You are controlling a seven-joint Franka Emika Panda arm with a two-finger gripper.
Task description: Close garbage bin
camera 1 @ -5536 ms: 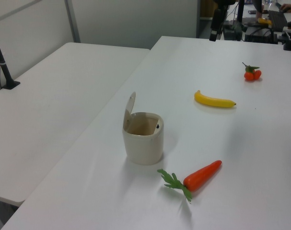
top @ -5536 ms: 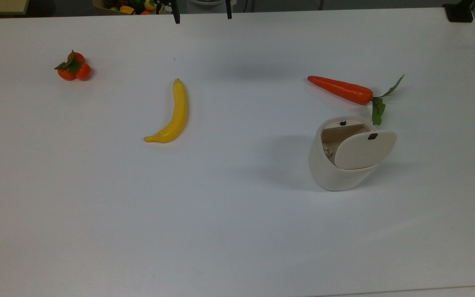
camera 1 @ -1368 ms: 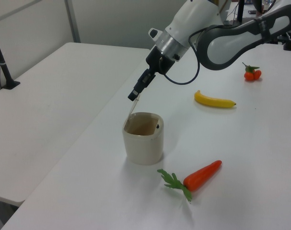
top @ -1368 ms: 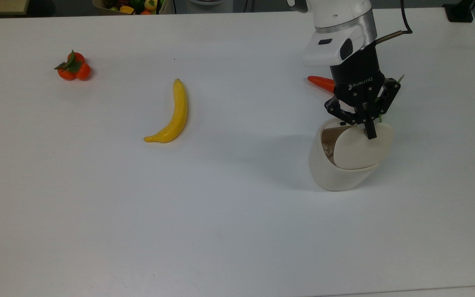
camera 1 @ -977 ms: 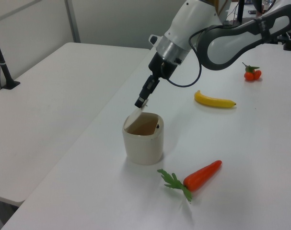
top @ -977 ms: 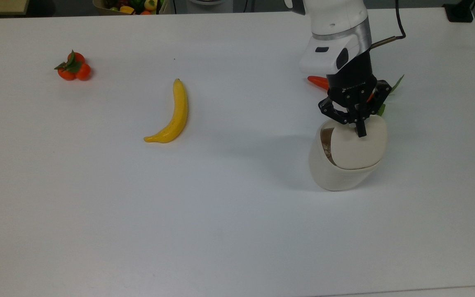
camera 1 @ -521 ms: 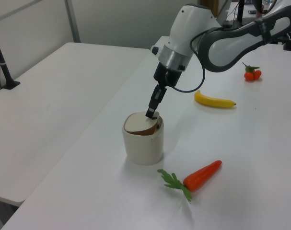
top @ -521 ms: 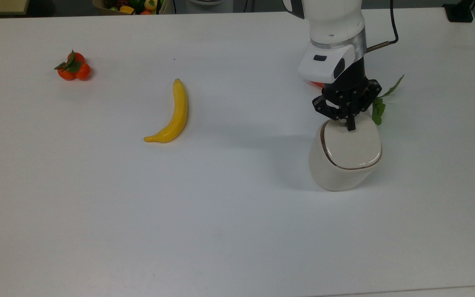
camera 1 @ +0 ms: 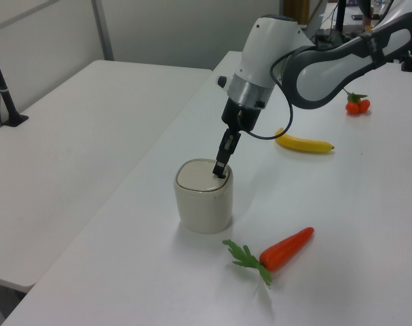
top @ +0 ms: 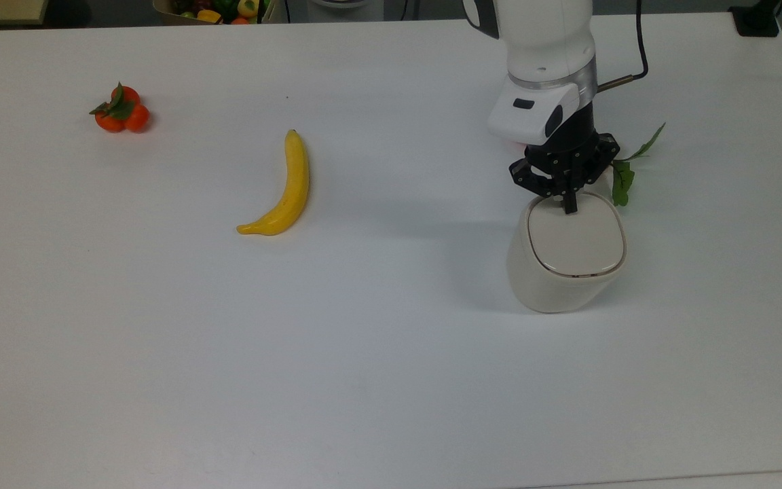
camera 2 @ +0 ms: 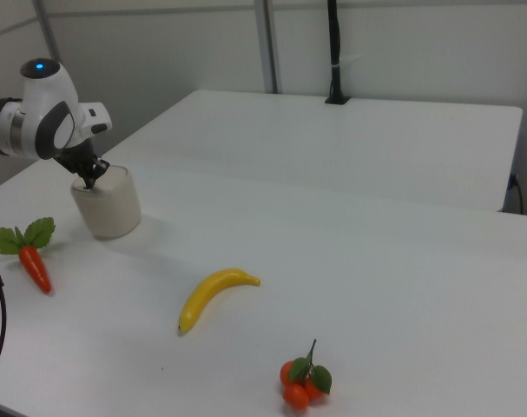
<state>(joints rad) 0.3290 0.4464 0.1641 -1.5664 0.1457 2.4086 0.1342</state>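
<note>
Overhead, in the top view, we note the garbage bin (top: pixel 566 268) as a cream-white rounded tub standing upright toward the top view's right, its rounded-square lid (top: pixel 575 239) lying flat and shut, with the gripper (top: pixel 569 204), fingers pressed together, touching the lid's far edge. From the left view we see the bin's (camera 1: pixel 203 197) long axis vertical, lid up, a carrot (camera 1: pixel 285 248) near it and the gripper (camera 1: pixel 220 171) tip on the lid. Across in the right view, we log the bin (camera 2: pixel 108 204) near the right view's left, between the carrot (camera 2: pixel 36 267) and the arm.
</note>
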